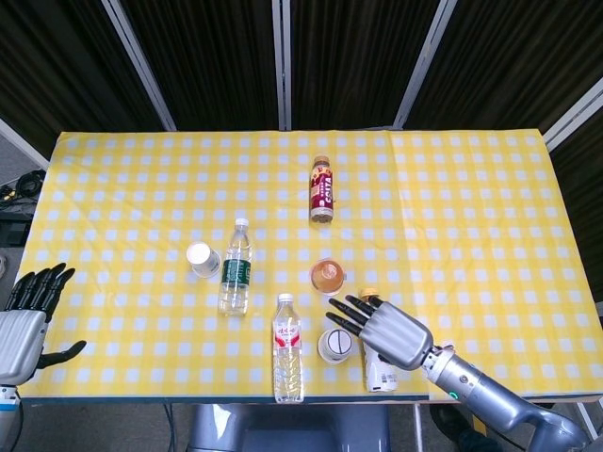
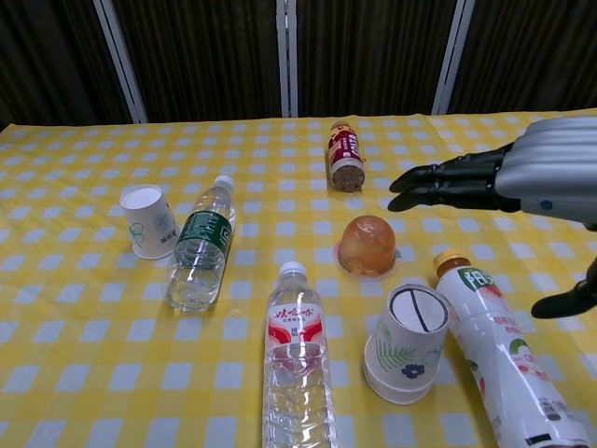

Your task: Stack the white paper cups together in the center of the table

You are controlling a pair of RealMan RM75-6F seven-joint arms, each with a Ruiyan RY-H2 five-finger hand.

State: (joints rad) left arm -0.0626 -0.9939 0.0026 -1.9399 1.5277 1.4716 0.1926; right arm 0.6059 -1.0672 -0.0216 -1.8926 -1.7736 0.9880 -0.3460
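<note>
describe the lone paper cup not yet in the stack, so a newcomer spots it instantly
On the yellow checked table, look to the left half, at the green-labelled water bottle lying there. The lone paper cup sits just on its left, tipped on its side. Unlike the stacked cups by the right hand, it is single.

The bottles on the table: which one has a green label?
The clear water bottle lying beside the lone white paper cup. The others carry a red-and-white, a dark red or a white label.

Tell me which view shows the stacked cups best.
Chest view: the stacked cups sit close and side-on, showing both rims and the leaf print. Head view shows them only from above, as one small circle.
</note>
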